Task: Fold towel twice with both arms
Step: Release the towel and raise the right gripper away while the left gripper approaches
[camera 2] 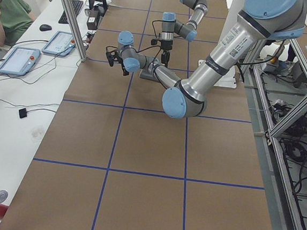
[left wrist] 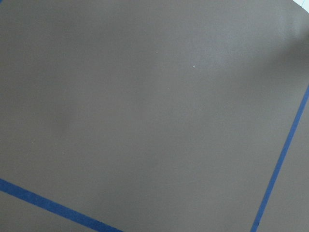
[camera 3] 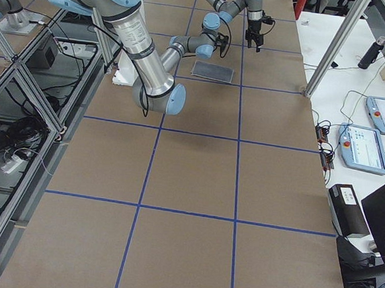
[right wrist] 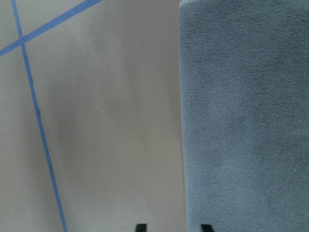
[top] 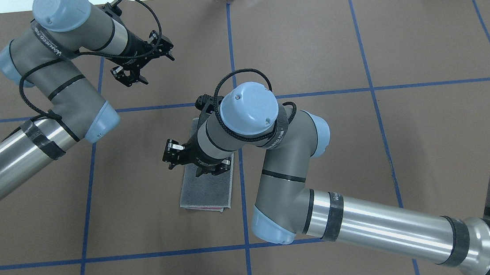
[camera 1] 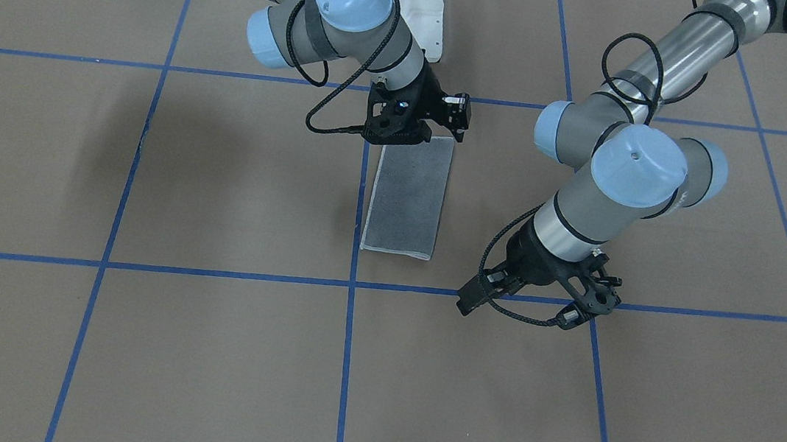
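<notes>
The towel [camera 1: 407, 197] lies flat on the brown table as a narrow rectangle, grey face up. A pink sliver shows at the towel's [top: 207, 189] near end. My right gripper [camera 1: 459, 128] hovers low over its long edge on the robot's left side, near the robot's end. In the right wrist view the right gripper [right wrist: 174, 228] is open, its fingertips [right wrist: 140, 227] straddling the edge of the towel [right wrist: 241, 121] with a gap and nothing held. My left gripper [camera 1: 470, 300] hangs over bare table beyond the towel, apart from it. The left gripper [top: 161, 47] is open.
Blue tape lines [camera 1: 344, 364] grid the brown table cover. The white pedestal base [camera 1: 426, 2] stands behind the towel. A person [camera 2: 6, 16] sits at a side desk with pendants [camera 2: 18, 60]. Aluminium posts [camera 3: 329, 48] rise at the table's far edge.
</notes>
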Available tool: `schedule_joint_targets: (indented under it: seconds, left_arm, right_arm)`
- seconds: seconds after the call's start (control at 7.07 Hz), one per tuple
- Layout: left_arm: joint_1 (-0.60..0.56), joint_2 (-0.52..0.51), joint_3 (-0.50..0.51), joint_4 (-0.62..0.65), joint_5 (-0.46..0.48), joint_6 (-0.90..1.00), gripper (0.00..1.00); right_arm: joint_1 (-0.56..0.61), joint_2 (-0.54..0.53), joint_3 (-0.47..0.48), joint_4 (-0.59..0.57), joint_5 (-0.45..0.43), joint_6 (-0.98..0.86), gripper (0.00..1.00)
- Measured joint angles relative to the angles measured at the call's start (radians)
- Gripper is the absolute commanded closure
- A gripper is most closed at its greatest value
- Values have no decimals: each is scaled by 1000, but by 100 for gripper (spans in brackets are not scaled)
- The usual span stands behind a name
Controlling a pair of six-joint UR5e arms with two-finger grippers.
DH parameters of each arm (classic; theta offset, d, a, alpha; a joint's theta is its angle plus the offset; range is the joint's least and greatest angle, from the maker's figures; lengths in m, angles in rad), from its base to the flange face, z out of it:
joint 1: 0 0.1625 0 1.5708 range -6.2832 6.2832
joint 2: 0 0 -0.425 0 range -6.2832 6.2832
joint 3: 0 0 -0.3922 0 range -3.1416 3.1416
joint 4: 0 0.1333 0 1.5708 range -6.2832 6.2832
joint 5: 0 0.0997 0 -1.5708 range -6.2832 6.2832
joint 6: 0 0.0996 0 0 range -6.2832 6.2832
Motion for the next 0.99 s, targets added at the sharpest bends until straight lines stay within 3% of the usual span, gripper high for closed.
schedule_joint_targets:
  seconds: [0.28, 0.71, 0.99]
  left_arm:
    - [9, -1, -5, -4, 1, -16, 0]
    - [90, -4, -44, -6, 5, -187, 0]
    - [190, 0, -93, -4, 70, -284, 0]
  right_arm:
    - [112, -33, 11, -4, 97, -22, 0]
    - [356, -172, 10, -8, 341, -267, 0]
    - [430, -227, -15, -9, 369, -413, 0]
